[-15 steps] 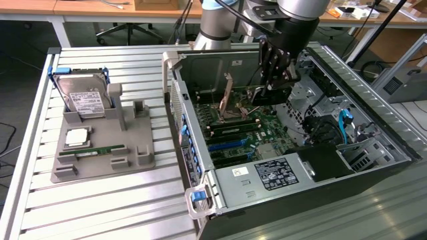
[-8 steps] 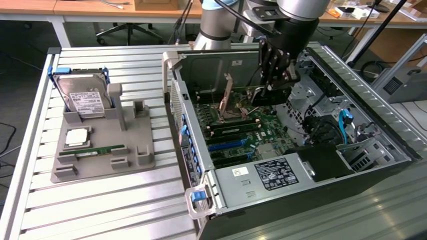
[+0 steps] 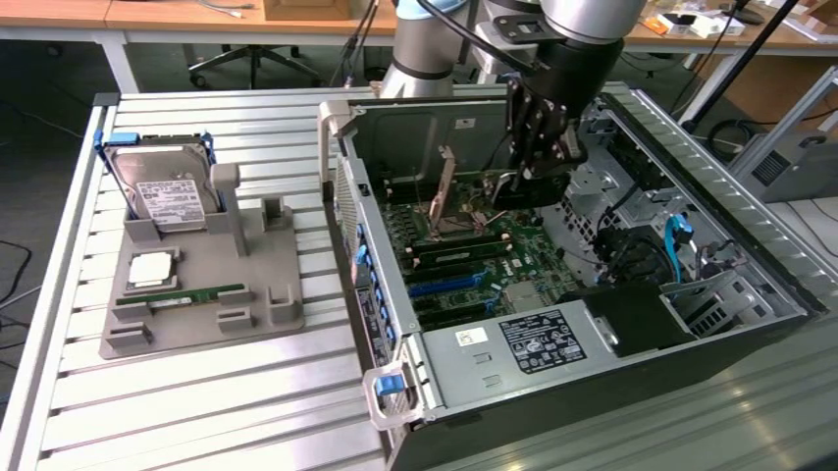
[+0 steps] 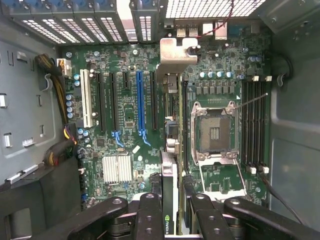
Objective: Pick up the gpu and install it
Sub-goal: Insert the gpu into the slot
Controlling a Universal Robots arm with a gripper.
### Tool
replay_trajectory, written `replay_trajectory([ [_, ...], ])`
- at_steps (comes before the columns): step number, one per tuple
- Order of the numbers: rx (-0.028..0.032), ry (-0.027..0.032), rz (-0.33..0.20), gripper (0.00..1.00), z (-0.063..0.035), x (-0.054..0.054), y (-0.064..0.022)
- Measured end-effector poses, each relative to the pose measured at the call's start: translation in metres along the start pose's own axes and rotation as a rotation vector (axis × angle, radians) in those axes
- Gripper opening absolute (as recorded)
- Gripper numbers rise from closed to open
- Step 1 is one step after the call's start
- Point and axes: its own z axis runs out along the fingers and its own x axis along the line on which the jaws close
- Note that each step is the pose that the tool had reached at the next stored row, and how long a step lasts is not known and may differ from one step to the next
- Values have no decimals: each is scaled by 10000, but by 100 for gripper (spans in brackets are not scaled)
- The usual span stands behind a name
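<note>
Gripper [image 3: 508,184] clamped on the gpu [image 3: 446,186]. Card hangs on edge inside the open computer case [image 3: 772,285], over the motherboard [image 4: 125,150], between blue slot [image 4: 140,100] and CPU socket [image 4: 215,127].

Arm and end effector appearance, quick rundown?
Arm: silver-grey tubular links, light blue joint cap, black cable near the wrist. End effector: black, with linkage-style fingers that have round pivot pins.
</note>
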Motion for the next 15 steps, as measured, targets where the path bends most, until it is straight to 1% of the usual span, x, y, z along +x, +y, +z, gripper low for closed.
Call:
replay_trajectory([
  [15,-1,0,1,27,49,45,18],
])
